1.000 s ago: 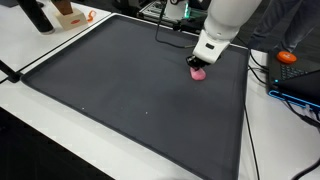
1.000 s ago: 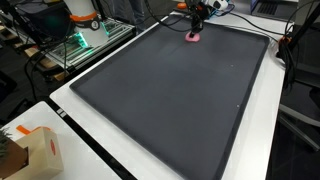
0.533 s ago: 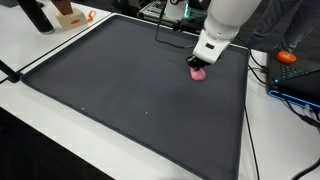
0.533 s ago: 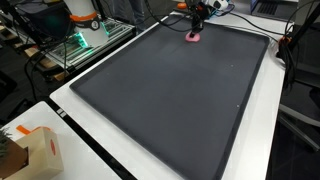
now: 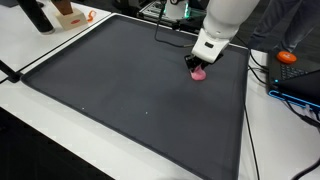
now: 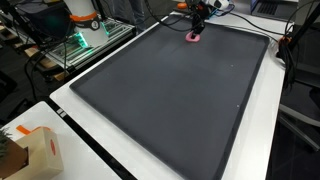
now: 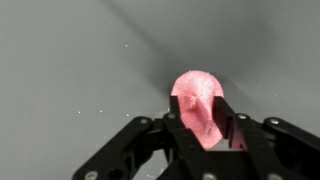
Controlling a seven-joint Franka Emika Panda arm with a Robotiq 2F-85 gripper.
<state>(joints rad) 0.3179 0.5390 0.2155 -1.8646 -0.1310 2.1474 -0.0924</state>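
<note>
A soft pink lump [image 7: 193, 85] rests on the dark grey mat [image 5: 130, 90] near its far edge, seen in both exterior views [image 5: 199, 73] [image 6: 192, 38]. My gripper [image 7: 198, 103] points down onto it from the white arm [image 5: 225, 20]. In the wrist view the lump sits loose between the two opening black fingers [image 7: 176, 120], narrow between the pads and bulging out beyond the tips. A thin sliver of mat shows beside the right finger lower down. The lump's underside is hidden.
The mat [image 6: 170, 100] covers most of a white table. A cardboard box [image 6: 40, 150] stands at a near corner. An orange object [image 5: 287, 57] and cables lie past the mat's side edge. Brown items [image 5: 68, 14] and green-lit equipment [image 6: 75, 45] sit beyond.
</note>
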